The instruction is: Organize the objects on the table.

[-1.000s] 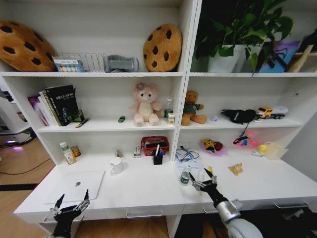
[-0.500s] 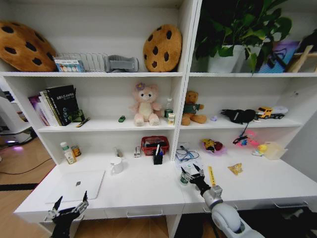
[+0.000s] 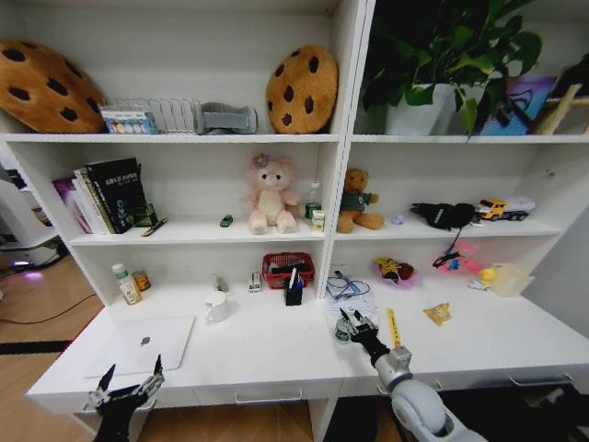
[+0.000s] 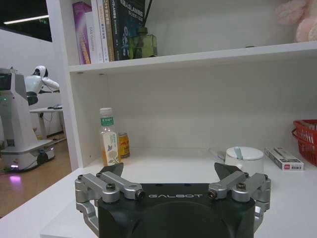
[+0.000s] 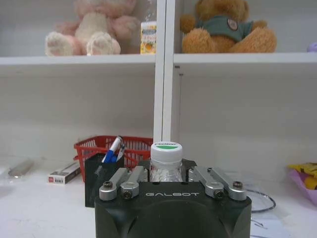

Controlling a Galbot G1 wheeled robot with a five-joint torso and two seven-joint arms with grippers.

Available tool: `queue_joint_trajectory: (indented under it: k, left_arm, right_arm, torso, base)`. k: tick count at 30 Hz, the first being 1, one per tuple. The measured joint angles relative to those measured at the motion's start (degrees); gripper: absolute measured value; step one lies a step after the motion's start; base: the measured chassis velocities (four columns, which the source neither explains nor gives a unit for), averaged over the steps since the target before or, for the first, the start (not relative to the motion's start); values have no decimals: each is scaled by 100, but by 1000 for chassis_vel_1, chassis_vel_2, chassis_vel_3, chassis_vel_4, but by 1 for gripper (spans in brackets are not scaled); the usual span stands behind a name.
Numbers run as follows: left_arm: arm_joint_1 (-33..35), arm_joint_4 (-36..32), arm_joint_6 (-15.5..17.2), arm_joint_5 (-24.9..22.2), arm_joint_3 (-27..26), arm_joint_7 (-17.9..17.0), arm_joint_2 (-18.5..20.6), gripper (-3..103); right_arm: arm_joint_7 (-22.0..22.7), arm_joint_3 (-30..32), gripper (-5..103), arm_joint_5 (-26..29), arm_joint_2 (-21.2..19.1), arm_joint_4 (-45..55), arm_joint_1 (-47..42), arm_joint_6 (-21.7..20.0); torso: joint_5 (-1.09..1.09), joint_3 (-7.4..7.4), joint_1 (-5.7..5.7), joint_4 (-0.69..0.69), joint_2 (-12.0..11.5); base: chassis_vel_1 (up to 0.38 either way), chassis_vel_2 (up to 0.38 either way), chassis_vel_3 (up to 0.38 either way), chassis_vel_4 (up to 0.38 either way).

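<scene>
The clear white-capped bottle (image 5: 166,157) stands on the long white table (image 3: 267,354) near the shelf divider. My right gripper (image 3: 353,321) has it between its fingers, which press on both sides below the lid. In the head view the bottle (image 3: 341,333) is partly covered by that gripper. A yellow strip (image 3: 392,327) lies just right of it. The silver laptop (image 3: 143,343) lies shut at the table's left. A tiny green piece (image 3: 225,221) rests on the middle shelf. My left gripper (image 3: 129,382) hangs open at the table's front left edge, holding nothing.
A white mug (image 3: 217,307), red basket (image 3: 287,269) and black pen holder (image 3: 293,295) stand at the back of the table. A bottle and a can sit at the far left. Cables on paper (image 3: 345,285) and a yellow packet (image 3: 437,314) lie to the right.
My right gripper has moved left and forward from an open stance beside the bottle, and its fingers have narrowed around the bottle. The left arm has not moved.
</scene>
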Motion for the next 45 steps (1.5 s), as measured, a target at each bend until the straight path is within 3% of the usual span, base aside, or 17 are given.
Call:
queue_joint_trajectory:
  k: [3,8,11,12,14,15,16,18,21,24,28,31,33,37,41,45]
  left_arm:
    - [-9,0,0,3,12,0,-2,100]
    - [-16,5,-1,11,20,5,6,100]
    - [-33,34,-11,15,21,7,11,100]
    - [-33,34,-11,15,21,7,11,100]
    - [-36,65,-27,54,51,13,-2,100]
    - [-36,65,-27,54,51,13,-2,100]
    - [-45,86,-36,77,70,19,-7,100]
    - [-53,99,-38,86,81,23,-10,100]
    - [-94,156,-40,112,107,28,-13,100]
    - [-98,173,-42,126,120,35,-13,100]
    - [-93,189,-57,149,121,38,-12,100]
    - [-69,190,-77,170,123,44,-15,100]
    - [-43,213,-113,204,127,57,-31,100]
    - [-21,244,-140,258,154,86,-45,100]
    - [-17,246,-140,271,158,84,-37,100]
    - [21,244,-144,315,158,82,-40,100]
  right_arm:
    - [-103,188,30,-28,44,150,-190,120]
    - [-472,861,30,-80,210,684,-1233,455]
    - [-1100,1597,30,-421,619,747,-2452,1272]
    - [-1100,1597,30,-421,619,747,-2452,1272]
    - [-1468,2025,30,-662,927,484,-3183,2020]
    - [-1468,2025,30,-662,927,484,-3183,2020]
    - [-1581,2209,30,-748,1097,267,-3567,2453]
    - [-1627,2282,30,-802,1200,122,-3761,2680]
    - [-1745,2362,30,-1372,1630,-645,-4256,3641]
    - [-1695,2077,30,-1417,1718,-1199,-4309,3864]
    - [-1504,1709,30,-1329,1734,-2049,-4015,3876]
    - [-1146,1433,30,-1329,1715,-2688,-3643,3662]
    - [-532,1203,30,-1411,1666,-3071,-3295,3183]
    - [-134,1047,30,-1718,1679,-3676,-2656,2719]
    - [-69,694,30,-1456,1566,-4394,-2164,2272]
    - [-88,458,30,-1401,1574,-5039,-1800,2127]
  torso:
    - [0,0,0,0,0]
    - [0,0,0,1,0]
    - [-1,-1,-1,0,1]
    - [-1,-1,-1,0,1]
    - [0,-1,-1,-1,1]
    - [0,-1,-1,-1,1]
    - [-1,-1,-1,-1,1]
    - [-2,-1,-1,0,1]
    - [-1,-1,-1,-3,1]
    - [-2,-1,-1,0,1]
    - [1,-1,-1,-1,1]
    - [2,0,-1,0,1]
    - [0,0,-1,1,1]
    - [1,0,-1,3,0]
    - [-2,1,-1,1,0]
    - [0,1,0,-1,0]
  base:
    - [0,0,0,0]
    - [0,0,0,0]
    - [0,0,0,0]
    - [0,0,0,0]
    - [0,0,0,0]
    - [0,0,0,0]
    - [0,0,0,0]
    - [0,0,0,0]
    - [0,0,0,0]
    - [0,0,0,0]
    - [0,0,0,0]
    - [0,0,0,0]
    - [0,0,0,0]
    - [0,0,0,0]
    - [0,0,0,0]
    - [0,0,0,0]
